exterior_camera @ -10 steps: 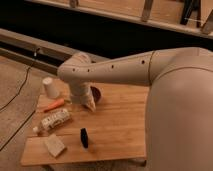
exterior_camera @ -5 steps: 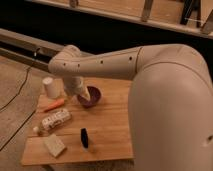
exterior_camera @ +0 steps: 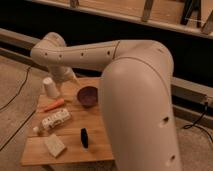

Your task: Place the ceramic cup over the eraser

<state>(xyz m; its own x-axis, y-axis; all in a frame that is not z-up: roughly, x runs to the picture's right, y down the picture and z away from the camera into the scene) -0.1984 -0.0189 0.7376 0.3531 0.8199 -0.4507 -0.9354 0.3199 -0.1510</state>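
Note:
The ceramic cup (exterior_camera: 50,87), plain off-white, stands at the far left corner of the wooden table (exterior_camera: 72,152). The eraser (exterior_camera: 84,137), a small black block, lies near the table's front edge, well apart from the cup. My arm reaches in from the right, bends above the table's left side and comes down. My gripper (exterior_camera: 67,78) hangs just right of the cup, between it and the bowl, well above the tabletop. It is open with nothing in it. The wrist partly hides the fingers.
A dark red-brown bowl (exterior_camera: 88,96) sits right of the gripper. An orange carrot (exterior_camera: 54,105), a white bottle lying flat (exterior_camera: 55,120) and a beige sponge block (exterior_camera: 54,145) lie along the table's left side. A cable (exterior_camera: 15,97) runs over the floor at left.
The arm has swung left; the gripper moved from over the bowl to beside the cup. Nothing on the table has shifted.

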